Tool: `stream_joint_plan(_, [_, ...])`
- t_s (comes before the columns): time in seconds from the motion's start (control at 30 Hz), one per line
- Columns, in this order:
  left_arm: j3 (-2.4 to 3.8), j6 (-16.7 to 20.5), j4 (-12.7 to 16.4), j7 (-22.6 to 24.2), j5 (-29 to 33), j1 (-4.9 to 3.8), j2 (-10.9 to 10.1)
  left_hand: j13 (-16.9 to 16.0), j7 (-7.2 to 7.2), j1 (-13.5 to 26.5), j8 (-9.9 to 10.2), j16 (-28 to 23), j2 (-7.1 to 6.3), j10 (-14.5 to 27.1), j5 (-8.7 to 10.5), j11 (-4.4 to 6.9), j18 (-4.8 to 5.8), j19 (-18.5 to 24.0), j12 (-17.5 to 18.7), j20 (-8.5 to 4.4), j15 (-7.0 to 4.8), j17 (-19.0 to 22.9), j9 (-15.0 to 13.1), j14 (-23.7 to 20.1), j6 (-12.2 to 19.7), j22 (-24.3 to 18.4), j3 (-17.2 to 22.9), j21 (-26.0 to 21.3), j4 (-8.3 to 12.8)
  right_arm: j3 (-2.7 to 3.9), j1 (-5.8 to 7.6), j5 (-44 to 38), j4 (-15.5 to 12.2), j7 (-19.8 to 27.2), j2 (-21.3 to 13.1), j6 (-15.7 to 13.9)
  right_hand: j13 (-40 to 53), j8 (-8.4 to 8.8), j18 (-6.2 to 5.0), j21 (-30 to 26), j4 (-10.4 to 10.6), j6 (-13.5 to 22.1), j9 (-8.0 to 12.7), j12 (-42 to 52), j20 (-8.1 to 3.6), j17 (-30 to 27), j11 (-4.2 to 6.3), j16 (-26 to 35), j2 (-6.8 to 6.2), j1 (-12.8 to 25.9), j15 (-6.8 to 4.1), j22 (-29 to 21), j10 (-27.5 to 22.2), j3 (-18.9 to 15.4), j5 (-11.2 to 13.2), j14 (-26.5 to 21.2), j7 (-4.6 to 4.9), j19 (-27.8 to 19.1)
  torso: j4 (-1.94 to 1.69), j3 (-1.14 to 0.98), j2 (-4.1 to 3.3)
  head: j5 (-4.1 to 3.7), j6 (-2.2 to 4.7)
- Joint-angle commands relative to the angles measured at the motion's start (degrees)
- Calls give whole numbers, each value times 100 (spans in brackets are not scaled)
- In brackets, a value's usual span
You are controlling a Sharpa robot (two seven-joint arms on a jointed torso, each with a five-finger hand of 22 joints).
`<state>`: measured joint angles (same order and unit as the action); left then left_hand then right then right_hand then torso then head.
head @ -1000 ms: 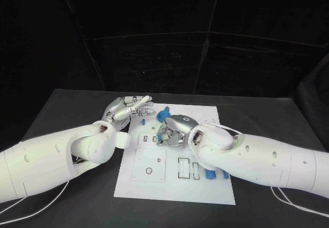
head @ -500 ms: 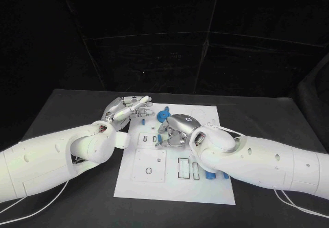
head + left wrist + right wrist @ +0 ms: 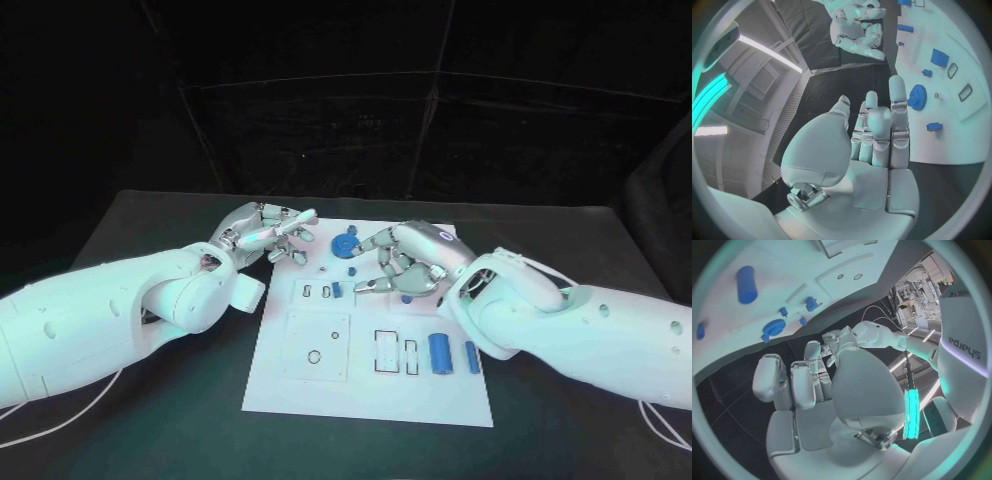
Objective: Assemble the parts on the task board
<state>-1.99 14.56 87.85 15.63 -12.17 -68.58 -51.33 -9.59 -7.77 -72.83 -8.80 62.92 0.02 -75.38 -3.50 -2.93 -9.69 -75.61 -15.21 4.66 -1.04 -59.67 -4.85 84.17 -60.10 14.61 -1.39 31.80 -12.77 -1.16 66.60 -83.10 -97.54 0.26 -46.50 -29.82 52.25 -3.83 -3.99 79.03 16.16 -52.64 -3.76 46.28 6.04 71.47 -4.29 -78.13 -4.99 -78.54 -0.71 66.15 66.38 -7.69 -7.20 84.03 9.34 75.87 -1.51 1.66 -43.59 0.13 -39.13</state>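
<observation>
The white task board [image 3: 310, 372] lies in the middle of the black table. A blue gear [image 3: 343, 243] stands near its far edge, and a small blue peg [image 3: 336, 290] sits by a slot further in. A blue cylinder [image 3: 440, 352] and a thin blue bar [image 3: 410, 357] lie at the board's near right. My left hand [image 3: 267, 235] hovers at the board's far left corner, fingers straight and apart, holding nothing; the gear [image 3: 917, 95] lies just past its fingertips [image 3: 898, 92]. My right hand [image 3: 404, 258] hangs over the board's far right, fingers spread and empty. Below it lie the gear [image 3: 773, 328] and a cylinder [image 3: 746, 284].
A raised square plate [image 3: 315, 347] with an oval hole sits on the board's near left. Rectangular slots [image 3: 385, 351] lie beside the cylinder. Black table [image 3: 159, 230] runs bare to the left and right of the board.
My right hand has lifted off the small peg area and drawn back toward the board's far right, its fingers spreading. The left hand's fingers have dropped slightly.
</observation>
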Motion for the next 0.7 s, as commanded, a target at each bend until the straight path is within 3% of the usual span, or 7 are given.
stream_joint_plan(0.03, [11,-638,-11,-1589,-1459,-114,-9,-284,64,283,-111,832,19,-95,45,44,-47,2,-360,-57,-60,-864,-51,341,-11,183,-153,260,-247,11,165,1245,-116,786,-302,454,-216,-55,-144,-132,-41,9,-17,-213,-3,-230,17,180,90,-170,39,-229,-131,29,-57,129,-18,-144,30,-40,127,24,-50])
stream_joint_plan(0.1, [11,-984,-28,-2172,-1846,-208,9,-942,5,420,-317,1172,49,404,10,44,24,295,-1068,-43,-11,-1224,-147,144,214,525,-374,675,-435,11,257,1517,-125,824,-491,614,-277,-67,-160,-186,-66,-3,-18,-261,-10,-311,26,251,123,-233,31,-317,-150,20,-100,110,-25,-190,41,-51,166,38,-86])
stream_joint_plan(0.2, [10,-1538,-97,-3006,-2538,-379,95,-1567,64,564,-631,1337,164,746,51,23,-18,517,-1817,-48,-33,-1403,-282,130,308,844,-619,1039,-391,11,355,1832,-53,866,-728,730,-313,-106,-169,-243,-98,-49,-25,-241,-32,-377,49,329,188,-319,9,-385,-105,-26,-342,107,-49,-205,63,-69,232,49,-108])
stream_joint_plan(0.37, [9,-2018,-269,-3854,-3470,-598,327,-2223,190,550,-1132,1698,285,843,75,124,23,487,-2705,-76,-126,-1809,-523,241,239,1616,-820,1724,-390,10,422,2067,88,873,-915,756,-339,-119,-182,-287,-105,-60,-25,-245,-40,-453,57,395,208,-343,2,-456,-98,-53,-405,95,-56,-234,83,-106,309,80,-138])
stream_joint_plan(0.4, [8,-2089,-308,-3987,-3651,-634,389,-2503,208,551,-1287,1830,302,878,83,163,42,436,-3027,-107,-157,-1960,-619,290,300,1897,-898,1967,-348,10,430,2091,114,868,-934,744,-345,-122,-184,-296,-107,-62,-25,-246,-42,-469,58,409,214,-349,0,-471,-96,-59,-418,92,-57,-240,84,-111,319,77,-138])
stream_joint_plan(0.57, [7,-2320,-484,-4477,-4084,-741,658,-3929,355,664,-1929,2464,405,510,72,270,263,-65,-4406,-193,-270,-2718,-1021,507,330,3461,-1187,3195,-340,10,451,2144,215,834,-967,699,-372,-133,-194,-338,-107,-65,-24,-246,-49,-524,63,467,235,-365,-6,-532,-86,-100,-500,85,-62,-260,78,-118,349,99,-176])
stream_joint_plan(0.7, [6,-2408,-624,-4763,-4221,-790,871,-4410,400,805,-2218,2684,483,357,82,332,379,-308,-4831,-243,-301,-3001,-1218,575,408,4216,-1367,3741,-387,10,460,2161,275,797,-962,685,-383,-137,-202,-367,-104,-67,-23,-247,-52,-559,65,499,237,-364,-8,-579,-83,-120,-524,79,-64,-282,75,-111,338,115,-200])
